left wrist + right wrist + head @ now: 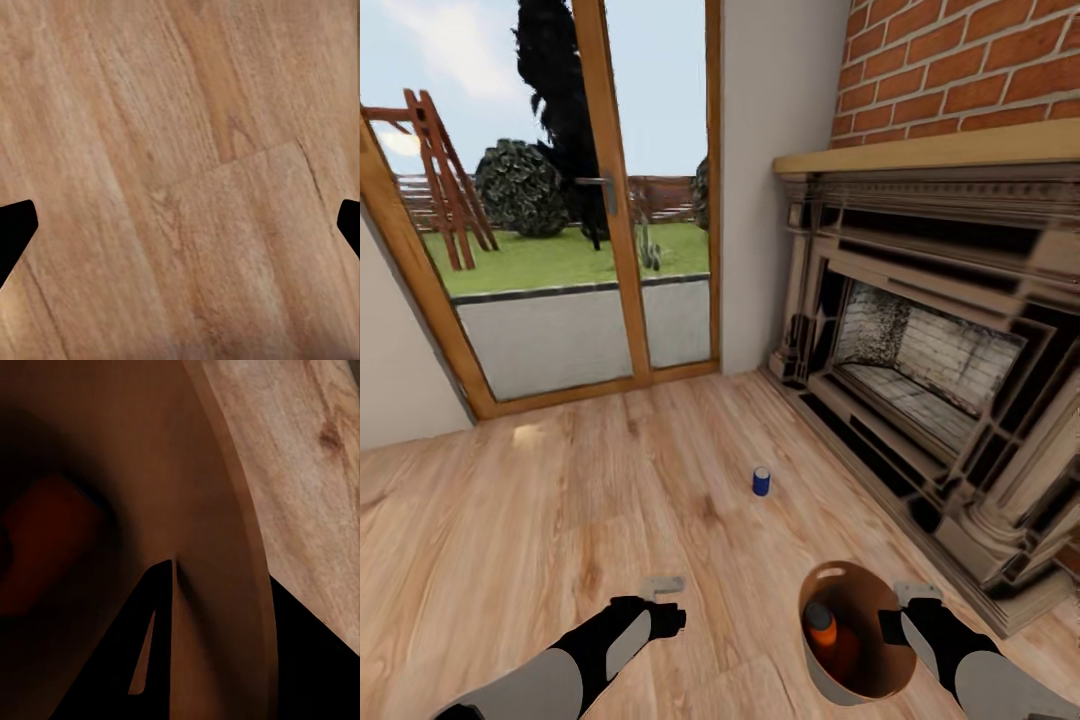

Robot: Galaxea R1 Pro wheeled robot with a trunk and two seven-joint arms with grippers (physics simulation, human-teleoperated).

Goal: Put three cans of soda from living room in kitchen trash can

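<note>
The right gripper [893, 622] clamped the trash can's rim [830, 572], two orange cans [821, 624] inside. The left gripper [663, 585] hovered spread-fingered. One blue can [761, 481] stood farther off.

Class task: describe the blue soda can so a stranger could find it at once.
Start at the ornate dark fireplace under the red brick chimney. On the light wood floor before it, toward the glass door, stands a small dark blue can, upright and alone. The orange cans sit inside the brown bin.

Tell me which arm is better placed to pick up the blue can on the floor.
Left. The left gripper is open and empty over bare floor, while the right gripper is shut on the trash can wall. The blue can stands ahead, between both arms.
</note>
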